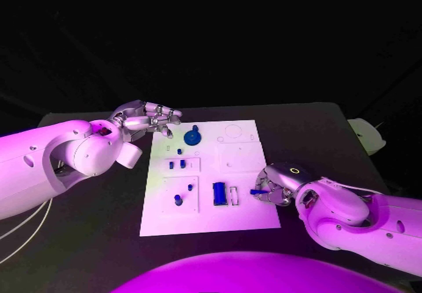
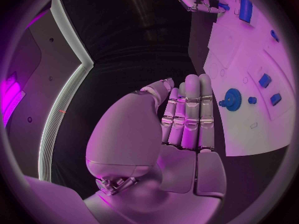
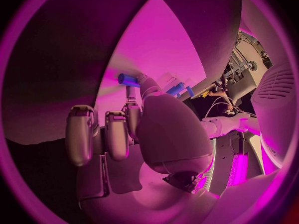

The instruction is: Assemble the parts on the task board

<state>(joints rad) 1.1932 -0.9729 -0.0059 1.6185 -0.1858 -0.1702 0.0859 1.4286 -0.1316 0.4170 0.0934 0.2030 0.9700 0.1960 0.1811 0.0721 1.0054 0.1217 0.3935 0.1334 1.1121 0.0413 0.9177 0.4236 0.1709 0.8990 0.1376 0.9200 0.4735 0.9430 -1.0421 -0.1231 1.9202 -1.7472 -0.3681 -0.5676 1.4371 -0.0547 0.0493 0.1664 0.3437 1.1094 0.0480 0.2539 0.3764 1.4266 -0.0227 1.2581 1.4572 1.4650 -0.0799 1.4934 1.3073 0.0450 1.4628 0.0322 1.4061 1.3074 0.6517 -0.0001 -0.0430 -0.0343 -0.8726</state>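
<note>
Holding a small blue peg (image 1: 258,191) in my right hand (image 1: 277,185) at the board's (image 1: 246,213) right edge.
My left hand (image 1: 147,120) hovers empty at the board's far left corner, fingers straight and close together; a gear (image 1: 193,136) lies just beside it.

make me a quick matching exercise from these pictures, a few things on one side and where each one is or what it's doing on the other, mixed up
Things:
1. left hand
2. right hand
3. blue gear
4. blue block

Places or states:
A. lying on the task board, in its near half
B. pinching a small blue peg
C. holding nothing, by the board's far left corner
D. lying on the board's far half

Pairs: 1-C, 2-B, 3-D, 4-A
</note>
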